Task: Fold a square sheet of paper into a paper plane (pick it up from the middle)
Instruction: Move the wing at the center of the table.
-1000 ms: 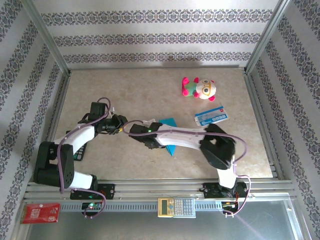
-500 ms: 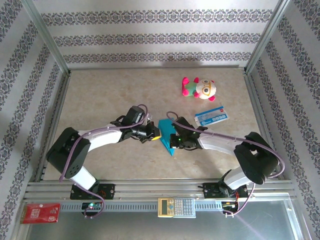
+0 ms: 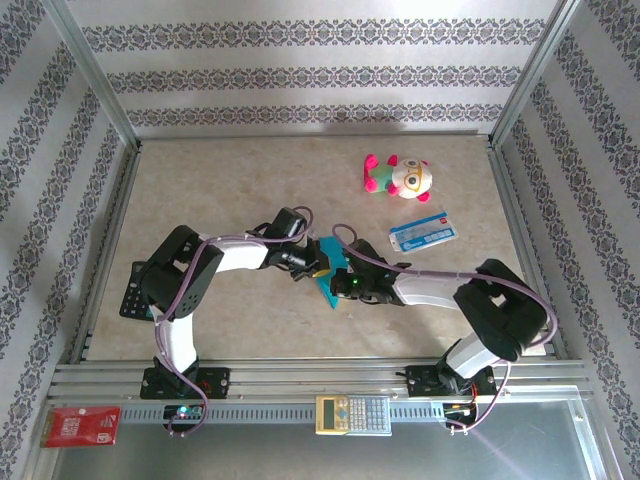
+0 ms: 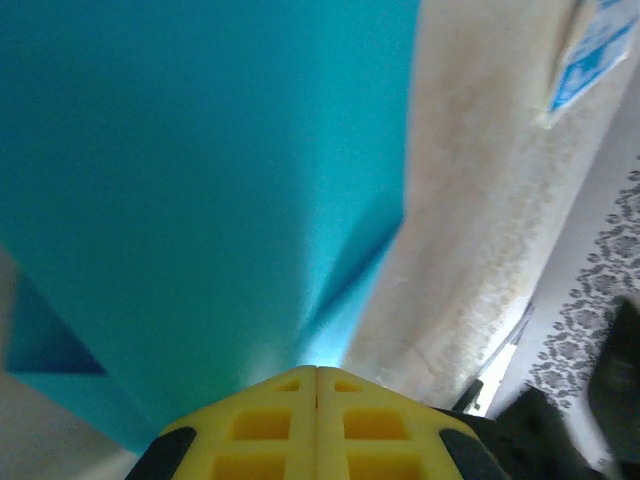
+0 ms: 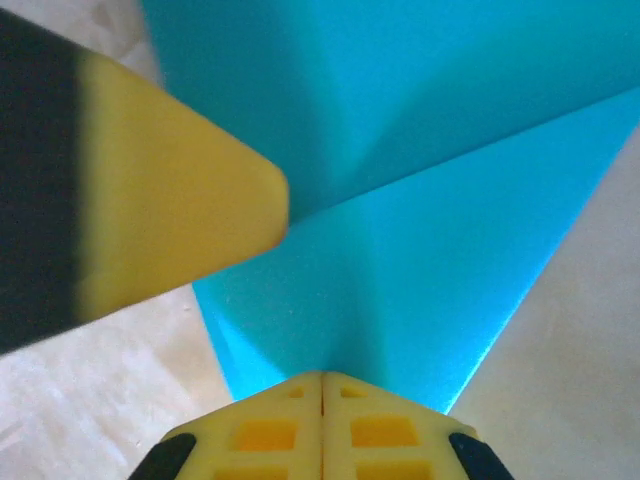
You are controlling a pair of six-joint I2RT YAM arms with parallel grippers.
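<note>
1. Both arms have shifted since a second ago: my right arm, which then lay stretched across the paper, has drawn back to its own side, and the left arm has swung in from the left.
2. Pulling in the left arm's elbow has uncovered a black keypad (image 3: 135, 297) near the table's left edge.
3. The paper plane (image 3: 333, 253) lies mid-table between the two grippers. It is teal and folded to a point, and it looks narrower than half a second ago.
4. The left gripper (image 4: 317, 370) is clamped on the paper plane, and in its wrist view the sheet runs straight out of the closed yellow fingertips.
5. The right gripper (image 5: 322, 378) is likewise clenched on the paper plane from the opposite side, with a left finger just beside it.
6. The table (image 3: 230, 180) is beige and marbled. A plush toy (image 3: 398, 177) and a printed card (image 3: 423, 231) sit well apart from the paper, towards the far right.
7. Striped patterned walls (image 3: 300, 75) close in three sides. On the front rail (image 3: 270, 385) rest a calculator (image 3: 352, 413) and a red packet (image 3: 80, 425).
</note>
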